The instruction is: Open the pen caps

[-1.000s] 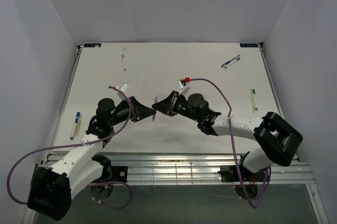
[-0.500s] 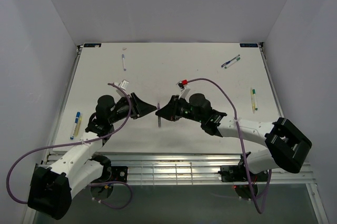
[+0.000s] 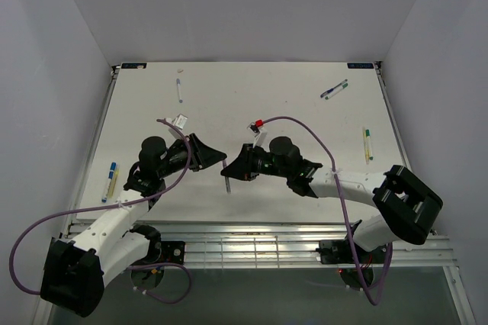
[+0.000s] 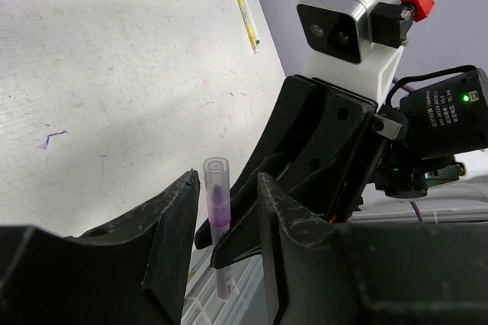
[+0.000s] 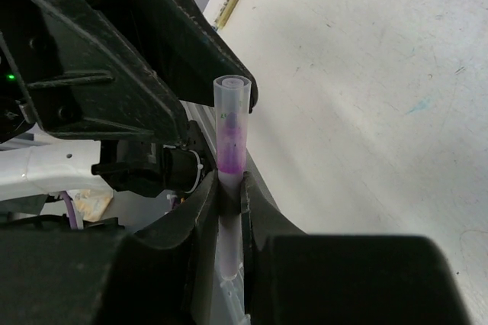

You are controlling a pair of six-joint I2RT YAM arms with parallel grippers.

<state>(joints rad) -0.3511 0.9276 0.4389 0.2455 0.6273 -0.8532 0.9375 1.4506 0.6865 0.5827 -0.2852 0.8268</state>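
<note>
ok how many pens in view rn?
At least 6: purple pen in right gripper, far-left pen, far-right pair, right-edge pen, left-edge pen; the edge ones may each be two, too small to split.

White desk [image 3: 305,123] carried a lone pen [image 3: 179,90] and a pen pair [image 3: 334,90] at the far end. Blue pen [image 3: 110,180] lay left, yellow pen [image 3: 367,144] right.

White table [image 3: 267,100], grey walls [image 3: 244,4]

No text legible: white print on black motor housing [image 4: 446,107] in left wrist view is too small to read; blue corner labels [image 3: 133,65] on desk [image 3: 290,111] are also illegible
</note>
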